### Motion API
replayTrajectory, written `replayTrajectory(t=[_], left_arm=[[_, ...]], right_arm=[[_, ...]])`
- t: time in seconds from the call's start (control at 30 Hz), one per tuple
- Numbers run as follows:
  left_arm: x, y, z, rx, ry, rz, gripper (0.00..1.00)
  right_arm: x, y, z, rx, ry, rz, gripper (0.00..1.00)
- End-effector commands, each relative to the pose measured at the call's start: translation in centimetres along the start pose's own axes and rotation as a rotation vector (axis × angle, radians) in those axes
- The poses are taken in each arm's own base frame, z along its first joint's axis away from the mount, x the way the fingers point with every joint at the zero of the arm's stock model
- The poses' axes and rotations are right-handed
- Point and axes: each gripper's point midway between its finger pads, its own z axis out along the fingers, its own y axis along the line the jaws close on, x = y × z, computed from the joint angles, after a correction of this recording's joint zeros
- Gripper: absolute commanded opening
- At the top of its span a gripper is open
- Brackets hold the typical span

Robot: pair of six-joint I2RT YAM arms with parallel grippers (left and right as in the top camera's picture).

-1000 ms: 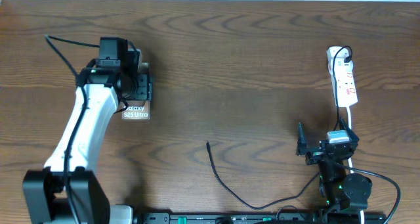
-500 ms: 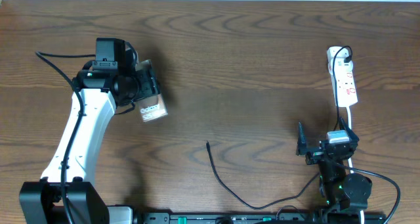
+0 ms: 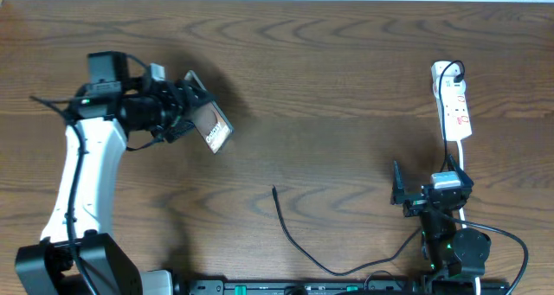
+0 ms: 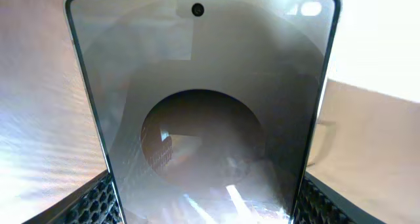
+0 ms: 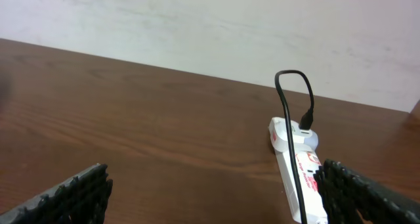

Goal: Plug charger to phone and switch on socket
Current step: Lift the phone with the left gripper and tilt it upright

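Note:
My left gripper (image 3: 183,109) is shut on the phone (image 3: 213,128) and holds it tilted above the table at the left. In the left wrist view the phone's glossy face (image 4: 203,112) fills the frame between my two pads (image 4: 98,201). The charger cable (image 3: 299,241) lies on the table at front centre, its connector tip (image 3: 274,189) loose and pointing away from me. The white socket strip (image 3: 454,105) lies at the far right, with a black plug in its far end; it also shows in the right wrist view (image 5: 298,168). My right gripper (image 3: 414,194) is open and empty, near the strip's white cord.
The strip's white cord (image 3: 461,169) runs from the strip toward my right arm. A pale wall (image 5: 210,27) stands behind the table's far edge. Bare wood (image 3: 329,87) lies between the phone and the strip.
My left gripper has lifted the phone off the table, carried it a little to the right and tilted it. The right arm and the cable have not moved.

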Motion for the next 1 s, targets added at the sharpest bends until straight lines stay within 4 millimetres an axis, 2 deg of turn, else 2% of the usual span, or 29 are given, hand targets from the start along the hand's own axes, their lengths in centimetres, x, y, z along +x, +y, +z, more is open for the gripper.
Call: replayTrajectory(t=[0.0, 0.2, 0.4, 0.97], left_arm=[[0.3, -3.0, -2.3, 0.167, 0.063, -0.222, 0.07], [-0.4, -2.9, -3.4, 0.200, 0.074, -0.425, 0.07], [0.0, -3.5, -3.6, 0.226, 0.121, -0.548, 0.07], [0.2, -3.8, -3.7, 0.239, 0.144, -0.584, 0.07]], right_arm=[[0.0, 0.1, 0.0, -0.001, 0.000, -0.012, 0.99], [0.0, 0.1, 0.0, -0.001, 0.000, -0.012, 0.99], [0.0, 0.1, 0.0, -0.001, 0.000, -0.012, 0.99], [0.0, 0.1, 0.0, -0.001, 0.000, -0.012, 0.99]])
